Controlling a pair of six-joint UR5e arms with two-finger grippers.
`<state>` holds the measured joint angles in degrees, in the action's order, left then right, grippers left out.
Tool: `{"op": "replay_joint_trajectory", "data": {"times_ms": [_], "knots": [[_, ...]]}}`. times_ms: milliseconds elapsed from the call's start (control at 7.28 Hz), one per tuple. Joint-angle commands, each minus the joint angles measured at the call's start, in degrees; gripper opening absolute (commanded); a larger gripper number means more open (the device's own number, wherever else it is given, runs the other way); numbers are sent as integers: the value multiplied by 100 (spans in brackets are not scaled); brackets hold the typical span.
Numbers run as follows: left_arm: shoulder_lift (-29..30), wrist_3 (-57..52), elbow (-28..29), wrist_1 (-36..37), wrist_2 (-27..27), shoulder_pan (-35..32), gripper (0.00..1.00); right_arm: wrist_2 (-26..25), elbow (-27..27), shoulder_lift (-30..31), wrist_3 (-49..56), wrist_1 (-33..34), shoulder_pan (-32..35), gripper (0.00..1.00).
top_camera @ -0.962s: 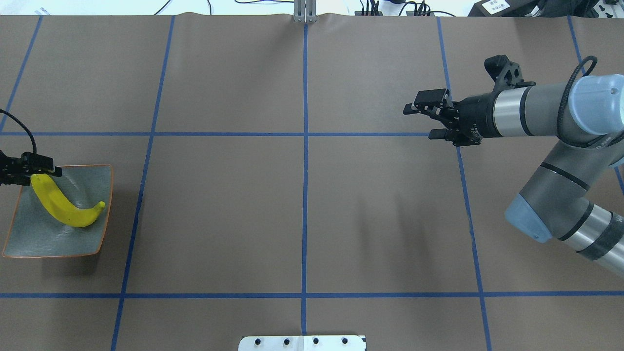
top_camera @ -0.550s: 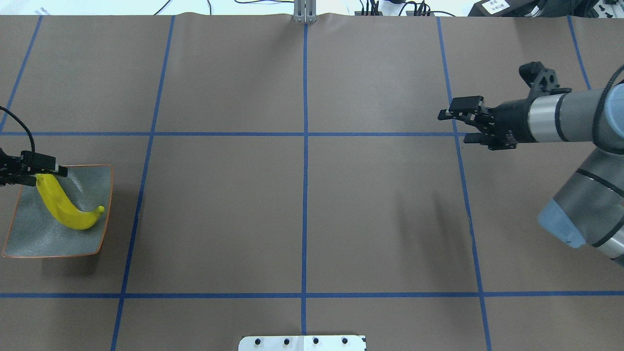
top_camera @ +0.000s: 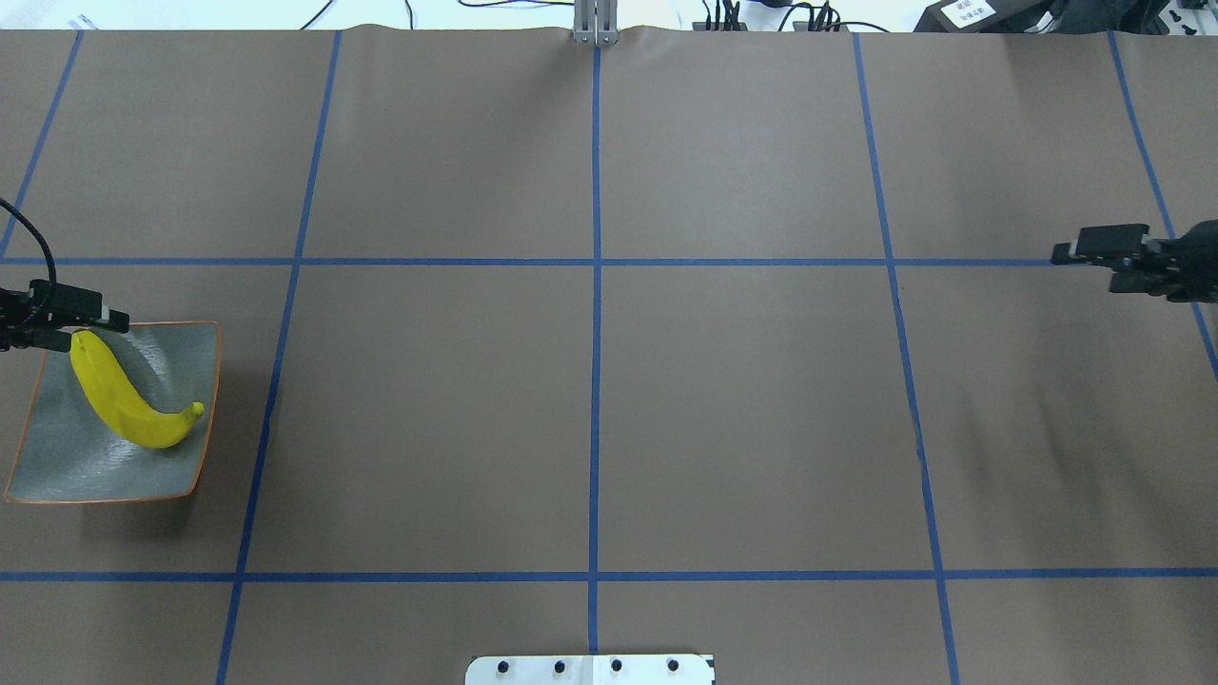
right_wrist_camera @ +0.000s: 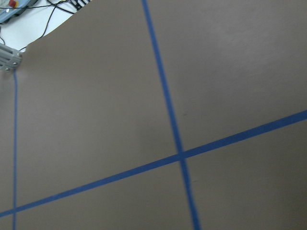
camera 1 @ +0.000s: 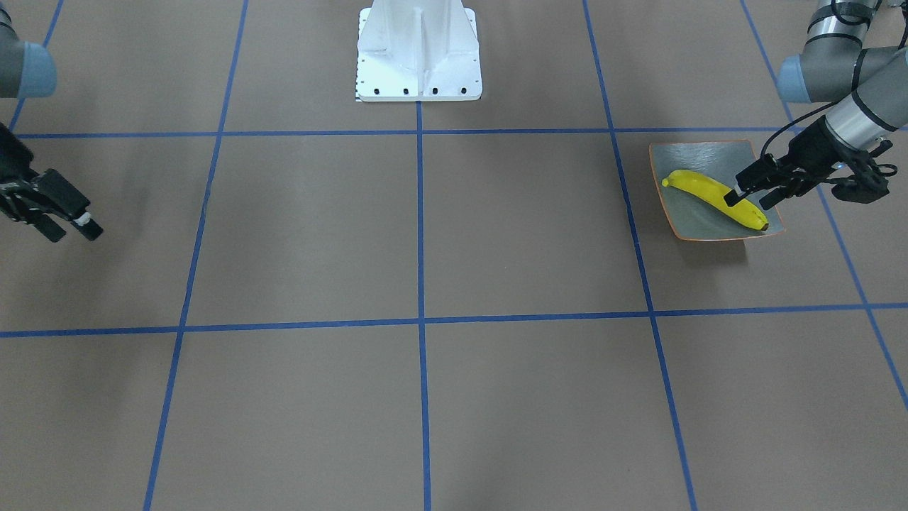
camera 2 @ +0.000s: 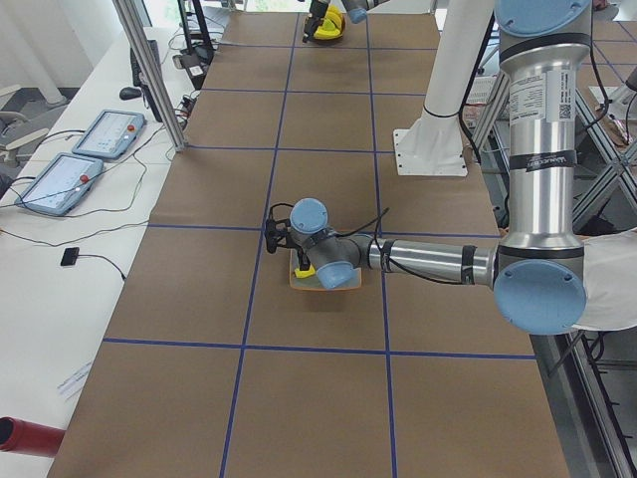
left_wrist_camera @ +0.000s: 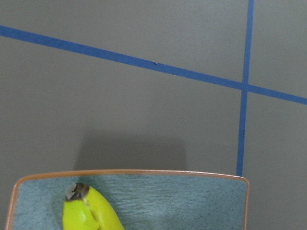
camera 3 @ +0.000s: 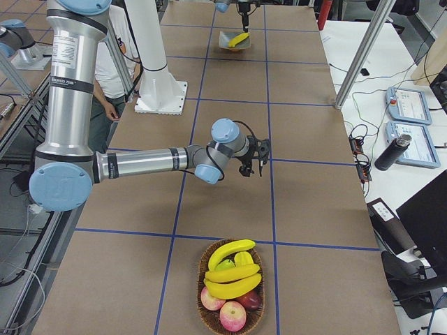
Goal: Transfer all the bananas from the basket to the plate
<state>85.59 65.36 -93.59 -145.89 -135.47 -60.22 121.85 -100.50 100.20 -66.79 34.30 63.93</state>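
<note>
One yellow banana (top_camera: 124,400) lies on the grey-blue, orange-rimmed plate (top_camera: 67,466) at the table's left edge; both also show in the front view, the banana (camera 1: 713,197) on the plate (camera 1: 699,152). My left gripper (top_camera: 76,322) is open and empty, just above the banana's dark tip; it also shows in the front view (camera 1: 738,188). The left wrist view shows the banana's tip (left_wrist_camera: 88,211) and the plate's rim (left_wrist_camera: 129,171). My right gripper (top_camera: 1085,269) is open and empty above bare table, far right. The wicker basket (camera 3: 202,307) holds three bananas (camera 3: 234,269).
Apples (camera 3: 230,314) lie in the basket under the bananas. The basket stands at the table's end on my right, out of the overhead view. My white base (camera 1: 418,53) stands mid-table at the near edge. Blue tape lines grid the brown cover.
My right arm has swung away to the right, toward the table's end. My left gripper has drawn back slightly from the banana, which now rests free on the plate.
</note>
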Motion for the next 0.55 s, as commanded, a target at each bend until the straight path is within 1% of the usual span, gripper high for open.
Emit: {"op": "replay_joint_trajectory", "data": {"times_ms": [0,137,412], "knots": [[63,12,7,-1,12,1,100,6,537,385,1626,24,548,100],[71,12,8,-1,12,-7,100,58,993,377,2452,-19,820,99],[98,21,-1,-1,12,-7,100,85,1339,455,3431,-11,1225,99]]}}
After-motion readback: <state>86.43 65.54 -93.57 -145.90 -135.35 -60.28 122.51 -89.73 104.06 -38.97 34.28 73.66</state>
